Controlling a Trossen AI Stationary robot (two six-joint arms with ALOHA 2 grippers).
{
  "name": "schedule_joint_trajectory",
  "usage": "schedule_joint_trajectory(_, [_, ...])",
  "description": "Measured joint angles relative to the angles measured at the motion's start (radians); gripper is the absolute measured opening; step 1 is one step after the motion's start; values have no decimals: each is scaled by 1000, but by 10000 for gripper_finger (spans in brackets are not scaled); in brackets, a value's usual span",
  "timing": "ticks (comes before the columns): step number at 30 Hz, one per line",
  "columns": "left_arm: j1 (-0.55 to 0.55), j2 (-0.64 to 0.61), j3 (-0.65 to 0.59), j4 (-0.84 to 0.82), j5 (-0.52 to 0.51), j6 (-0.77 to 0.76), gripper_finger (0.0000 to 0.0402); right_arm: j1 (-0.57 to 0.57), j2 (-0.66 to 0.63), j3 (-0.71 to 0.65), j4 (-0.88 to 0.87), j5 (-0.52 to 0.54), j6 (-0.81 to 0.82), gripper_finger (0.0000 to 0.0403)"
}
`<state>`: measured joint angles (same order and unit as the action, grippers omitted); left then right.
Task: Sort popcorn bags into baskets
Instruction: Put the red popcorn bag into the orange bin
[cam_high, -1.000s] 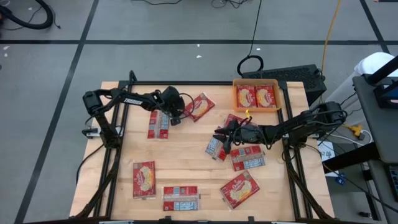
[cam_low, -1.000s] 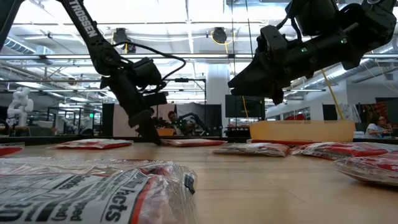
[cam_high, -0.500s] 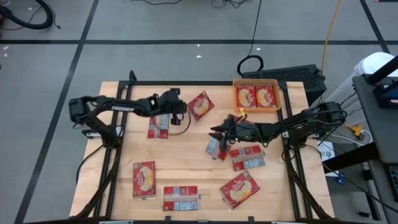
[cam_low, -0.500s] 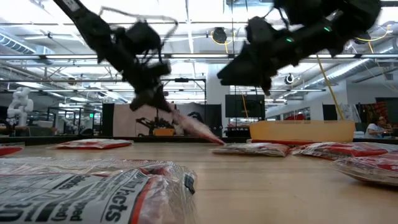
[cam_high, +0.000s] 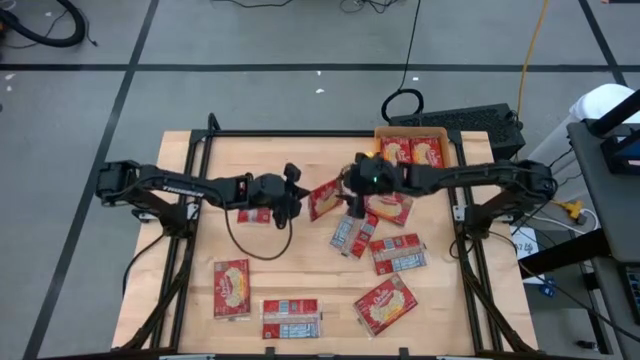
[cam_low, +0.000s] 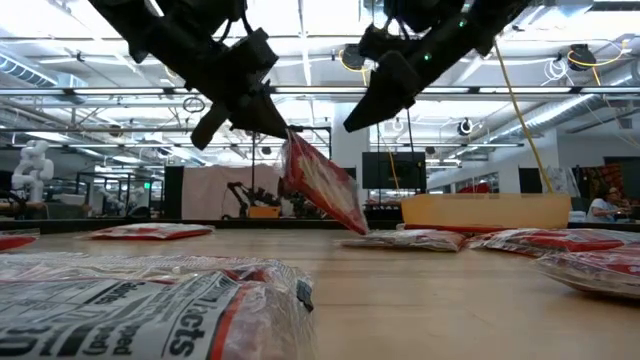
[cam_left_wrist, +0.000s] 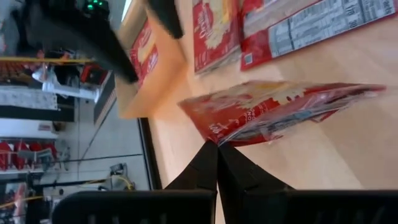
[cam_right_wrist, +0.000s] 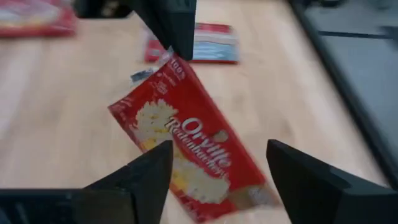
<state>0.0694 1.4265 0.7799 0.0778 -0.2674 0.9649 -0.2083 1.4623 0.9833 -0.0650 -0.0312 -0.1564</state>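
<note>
My left gripper (cam_high: 297, 197) is shut on one red popcorn bag (cam_high: 325, 198) near the table's middle. The bag shows its cream-yellow picture face in the right wrist view (cam_right_wrist: 186, 149). My right gripper (cam_high: 352, 190) hovers open just above that bag. In its wrist view its fingers (cam_right_wrist: 143, 177) stand on either side of the bag without touching it. The orange basket (cam_high: 447, 150) sits at the far right edge with two bags lying flat in it. Several more bags lie flat on the table. My left gripper pinches the bag between its two fingers at one end edge (cam_left_wrist: 214, 138), coming from the table's left and slanting down. The bag (cam_low: 320, 185) hangs tilted below the fingers. Its lower end (cam_low: 355, 228) is at table height; whether it touches the table I cannot tell.
Loose bags lie just right of the held one (cam_high: 390, 208), (cam_high: 348, 235), (cam_high: 399, 252). Others lie near the front edge (cam_high: 231, 288), (cam_high: 291, 318), (cam_high: 385, 303), and one under the left arm (cam_high: 255, 205). Bare wood shows in the left half and centre front.
My left gripper took hold of the far-centre bag, rose, and moved toward the near edge and right. The bag's gripped end lifted, so it tipped from flat to steeply tilted. My right gripper rose and swung from the middle bags toward the far edge, over the held bag.
</note>
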Motion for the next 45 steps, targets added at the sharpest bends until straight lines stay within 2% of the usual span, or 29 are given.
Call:
schedule_joint_trajectory(3, [-24,0,0,1,-19,2,1,-74,5,-10,-1,-201,-6,265])
schedule_joint_trajectory(5, [-39,0,0,1,-25,10,1,-109,6,-21,-1,-252,-13,267])
schedule_joint_trajectory(10, [-54,0,0,1,-24,36,1,-151,43,-36,5,-272,-13,267])
schedule_joint_trajectory(18, [-59,0,0,3,-25,23,1,-153,211,-37,106,-302,-65,259])
schedule_joint_trajectory(21, [-59,0,0,1,-27,-2,1,-153,234,-37,98,-341,-76,236])
schedule_joint_trajectory(24, [-59,0,0,1,-40,-6,1,-152,225,-37,80,-340,-60,192])
schedule_joint_trajectory(29, [-59,0,0,2,-118,-92,15,-129,178,-37,70,-301,-1,95])
schedule_joint_trajectory(34, [-64,0,1,3,-218,-196,81,-71,136,-37,49,-219,4,14])
schedule_joint_trajectory(37, [-65,0,2,0,-286,-291,133,-32,113,-37,25,-144,46,17])
schedule_joint_trajectory(41, [-63,0,2,-57,-387,-522,196,26,84,-37,-29,-21,142,30])
schedule_joint_trajectory(45, [-45,0,2,-177,-421,-788,230,81,56,-37,-122,79,255,19])
